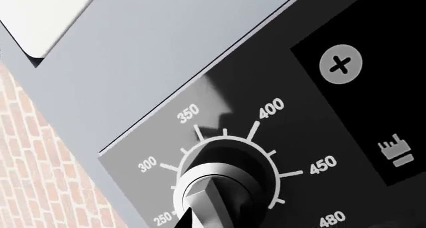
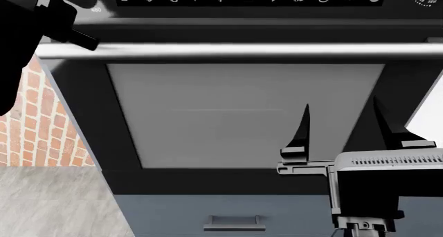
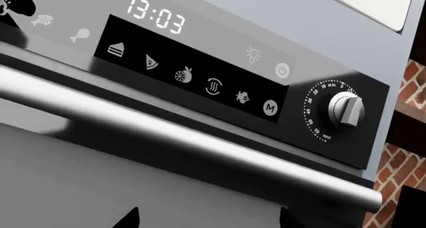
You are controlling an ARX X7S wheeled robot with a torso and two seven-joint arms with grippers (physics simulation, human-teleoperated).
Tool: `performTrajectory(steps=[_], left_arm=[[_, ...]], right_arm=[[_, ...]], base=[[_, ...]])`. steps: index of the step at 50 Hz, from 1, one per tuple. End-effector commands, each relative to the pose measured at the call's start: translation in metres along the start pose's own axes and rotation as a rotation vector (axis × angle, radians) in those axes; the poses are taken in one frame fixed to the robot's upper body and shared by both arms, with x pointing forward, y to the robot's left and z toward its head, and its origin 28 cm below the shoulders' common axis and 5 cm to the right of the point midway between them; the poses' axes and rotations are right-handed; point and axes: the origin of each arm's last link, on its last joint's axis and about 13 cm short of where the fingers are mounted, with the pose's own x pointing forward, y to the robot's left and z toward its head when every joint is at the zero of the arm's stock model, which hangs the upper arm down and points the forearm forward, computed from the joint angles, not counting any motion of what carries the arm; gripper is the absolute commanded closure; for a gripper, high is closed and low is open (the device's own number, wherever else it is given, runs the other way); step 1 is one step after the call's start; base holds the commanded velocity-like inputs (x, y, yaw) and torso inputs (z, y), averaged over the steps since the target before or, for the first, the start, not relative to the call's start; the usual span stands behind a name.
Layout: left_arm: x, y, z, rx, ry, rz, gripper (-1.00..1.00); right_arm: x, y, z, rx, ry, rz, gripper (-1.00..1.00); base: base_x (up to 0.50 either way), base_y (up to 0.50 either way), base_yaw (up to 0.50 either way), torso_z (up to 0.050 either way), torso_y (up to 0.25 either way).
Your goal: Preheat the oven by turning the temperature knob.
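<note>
While one left gripper (image 1: 189,219) meets one temperature knob (image 1: 213,193), grip unclear, one right gripper (image 2: 341,124) spread wide.

On the oven's control panel (image 3: 199,73) you can read the clock display (image 3: 156,14) showing 13:03, with an M button (image 3: 270,108) at the end of the icon row. Around the timer knob (image 3: 346,110) the dial's small numerals include 10, 20, 30, 40, 50, plus "min". Around the temperature knob (image 1: 213,193) you can read 250, 300, 350, 400, 450 and 480.
</note>
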Motion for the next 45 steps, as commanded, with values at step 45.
performTrajectory(steps=[45], left_arm=[[0.0126,0.0071,0.0140,0.194,-0.140,0.033,1.00]], right_arm=[[0.0000,-0.0001,0.0018,0.002,-0.009,-0.003,-1.00]], base=[[0.02,0.00,-0.01,0.002,0.000]])
